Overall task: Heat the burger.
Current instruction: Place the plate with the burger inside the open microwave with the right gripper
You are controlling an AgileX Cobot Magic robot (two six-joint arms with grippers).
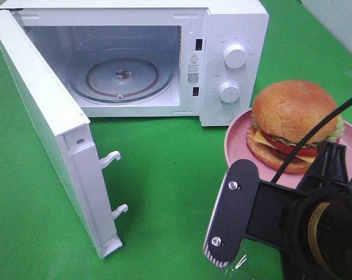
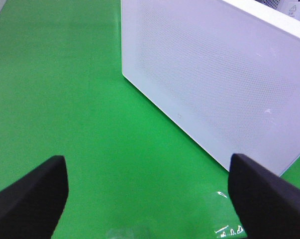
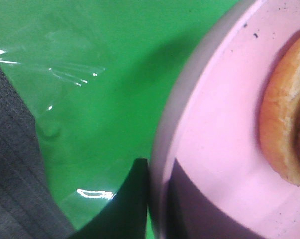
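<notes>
Step in hand (judged): move the pink plate (image 3: 214, 149) carrying the burger (image 3: 284, 114) into the open microwave (image 1: 234, 29).

1. Keep the pinch firm on the rim and the plate level. The burger sits just beyond the fingertips, loose on the plate, and could slide.
2. Raise the plate clear of the green cloth (image 1: 164, 163) before travelling.
3. Steer to the cavity, which is well apart from the pincer. Stay off the swung-out door (image 1: 47, 116) and its latch hooks (image 1: 110, 157).
4. Set down centred on the glass turntable (image 1: 120, 79).

Right pincer (image 3: 157, 199): closed on the nearest rim of the plate, with one finger outside the rim and the other apparently over its inner face.

Left pincer (image 2: 147, 194): jaws wide, nothing between them. The door's outer face lies ahead, not touching
</notes>
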